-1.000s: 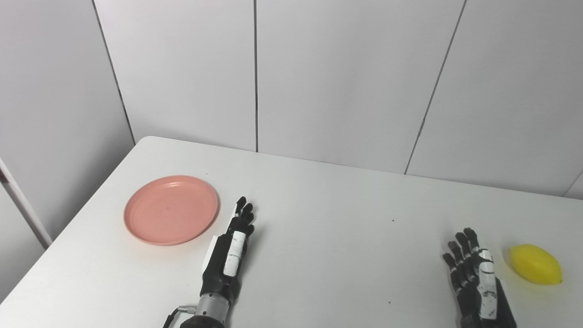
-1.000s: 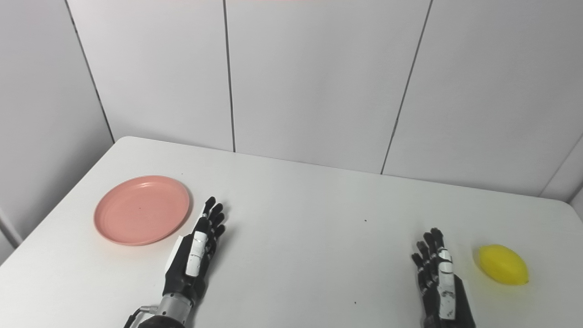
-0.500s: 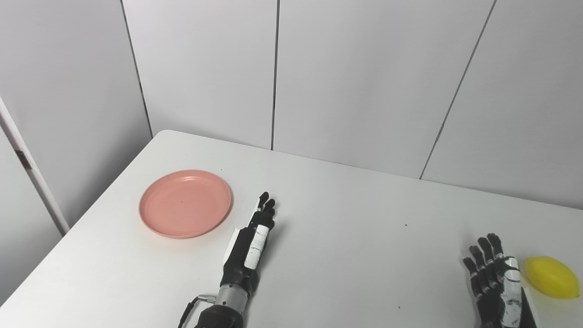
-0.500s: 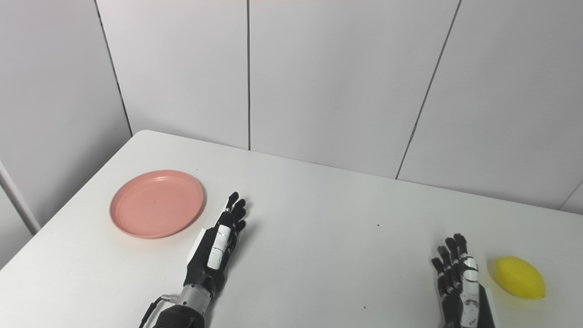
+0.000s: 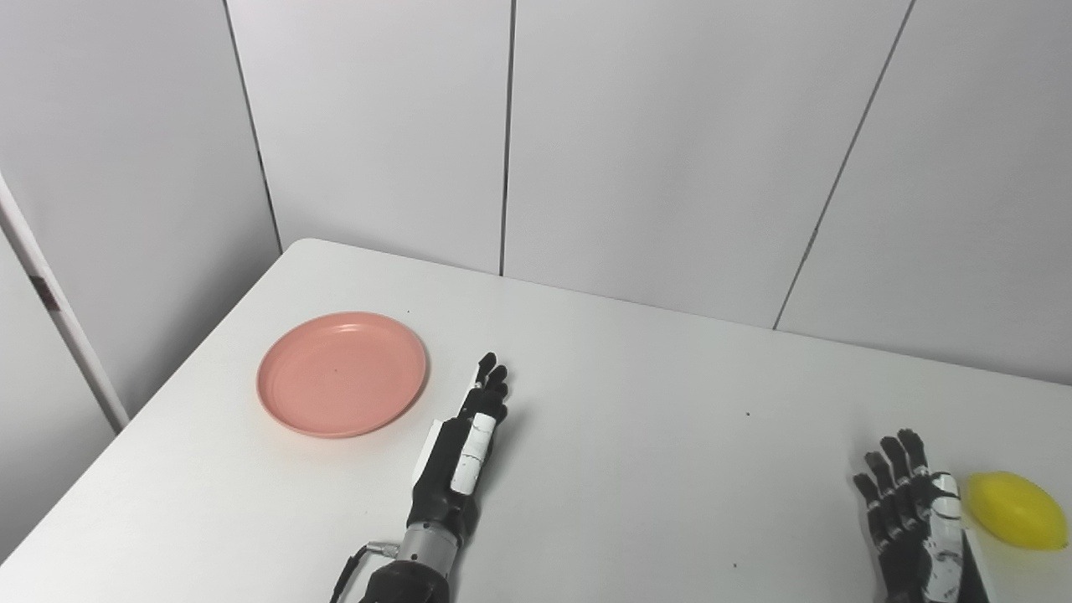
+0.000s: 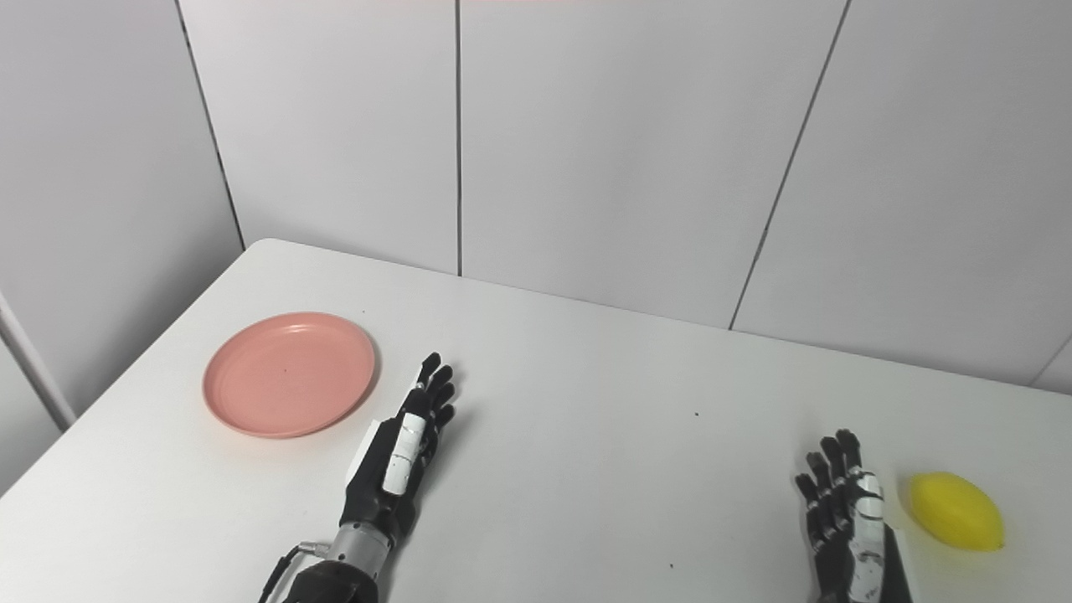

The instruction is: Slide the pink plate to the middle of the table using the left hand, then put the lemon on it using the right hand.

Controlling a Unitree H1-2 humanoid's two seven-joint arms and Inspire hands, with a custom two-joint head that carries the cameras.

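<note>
Bare white table (image 5: 636,452) between plate (image 5: 342,373), lemon (image 5: 1017,511)

1. The plate (image 5: 342,373) lies on the worktop (image 5: 636,394), in its left half, near the left edge.
2. The left robot hand (image 5: 459,456) lies just to the right of the plate, apart from its rim and slightly nearer the front edge.
3. The lemon (image 5: 1016,510) lies on the worktop at the far right, near the front.
4. The right robot hand (image 5: 913,519) lies just to the left of the lemon.
5. The wall panels (image 5: 653,142) stand behind the worktop.
</note>
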